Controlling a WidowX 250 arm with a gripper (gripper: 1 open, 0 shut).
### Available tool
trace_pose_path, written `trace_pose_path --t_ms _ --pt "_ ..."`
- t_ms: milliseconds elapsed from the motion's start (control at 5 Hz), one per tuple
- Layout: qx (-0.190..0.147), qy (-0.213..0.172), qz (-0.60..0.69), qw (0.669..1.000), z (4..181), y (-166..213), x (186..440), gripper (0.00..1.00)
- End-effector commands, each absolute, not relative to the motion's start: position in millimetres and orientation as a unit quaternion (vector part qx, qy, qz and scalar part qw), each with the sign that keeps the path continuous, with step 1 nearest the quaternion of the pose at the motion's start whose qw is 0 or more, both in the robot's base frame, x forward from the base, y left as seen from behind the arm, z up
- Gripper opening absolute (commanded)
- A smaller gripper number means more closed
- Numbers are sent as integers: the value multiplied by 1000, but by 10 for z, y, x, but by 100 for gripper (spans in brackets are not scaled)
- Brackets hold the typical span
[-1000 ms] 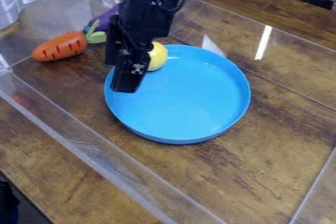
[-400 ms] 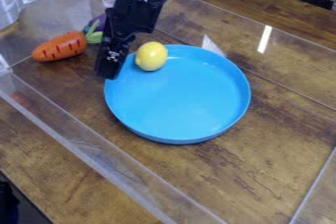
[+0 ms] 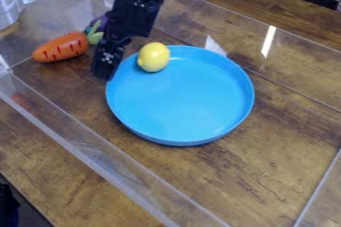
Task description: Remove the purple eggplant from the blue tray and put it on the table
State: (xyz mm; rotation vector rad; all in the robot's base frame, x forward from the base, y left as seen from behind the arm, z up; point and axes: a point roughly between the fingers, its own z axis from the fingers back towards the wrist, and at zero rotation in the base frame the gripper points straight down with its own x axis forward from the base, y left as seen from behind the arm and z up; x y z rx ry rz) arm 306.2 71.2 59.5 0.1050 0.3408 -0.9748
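currently, scene: one robot arm over a dark wood table (image 3: 266,181).
gripper (image 3: 104,69): jaws spread wide, empty, tilted downward at the tray's upper-left edge.
purple eggplant (image 3: 98,27): mostly hidden behind the arm, just up from the gripper, beside the orange carrot (image 3: 60,47); long axis unclear.
blue tray (image 3: 200,121): round dish; only a yellow lemon (image 3: 154,57) visible in it, near the rim.
eggplant in tray: seemingly outside the rim, not certain.
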Motion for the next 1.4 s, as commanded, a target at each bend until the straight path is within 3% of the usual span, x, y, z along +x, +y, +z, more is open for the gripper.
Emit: trace_pose_path --t_ms 0,200,400,600,1000,1200 --pt "71 144 -485 860 773 894 3091 100" --pt "75 145 -509 845 789 1011 3038 100" --pt "74 149 -511 844 666 1027 3000 100" --pt "75 126 -501 853 680 1067 3011 100" --pt "86 82 -508 853 1045 1119 2992 100" --pt "85 83 -503 856 989 1083 3058 100"
